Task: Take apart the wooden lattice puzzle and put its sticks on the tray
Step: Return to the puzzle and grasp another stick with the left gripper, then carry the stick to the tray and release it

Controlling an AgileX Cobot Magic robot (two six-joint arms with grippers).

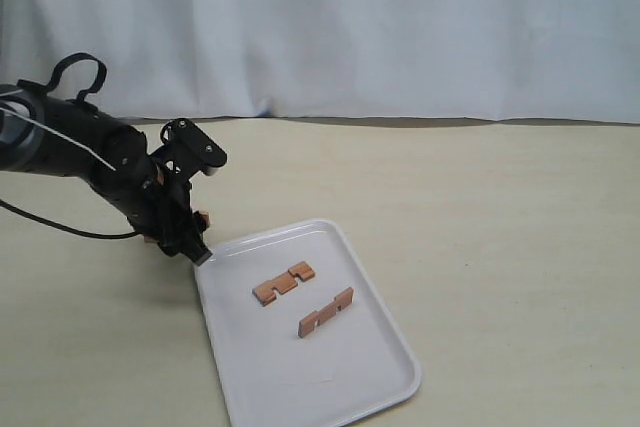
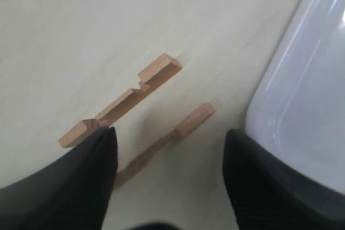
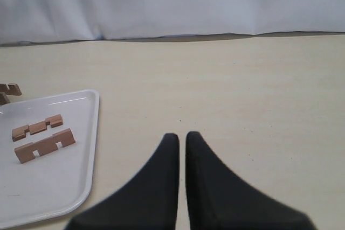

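The left claw (image 2: 170,152) is spread wide and grasps nothing, its two dark fingers (image 2: 86,181) hanging just above the surface (image 1: 500,227). The gap frames a flatter stick (image 2: 180,127) lying almost midway between them. I judge the claw is held open so it can drop around this piece and pinch it across its narrow width. Just beside that piece, and apart from it, a notched stick (image 2: 126,100) appears to stand on its long edge. One of its ends sits close to a fingertip, so a careless descent could knock it over.

Both loose pieces lie off the tray (image 2: 302,106), near its corner, which explains why the left claw (image 1: 193,244) works right at that corner in the exterior view. The carry over the rim would be short.

On the tray (image 1: 300,377) one stick lies flat and another stands on its long edge, well apart from the rim and separate from each other. The wooden lattice puzzle is thus fully apart, with roughly half the job done.

The right claw (image 3: 181,176) is clenched on nothing, parked well away from the tray over bare surface, likely to stay clear.
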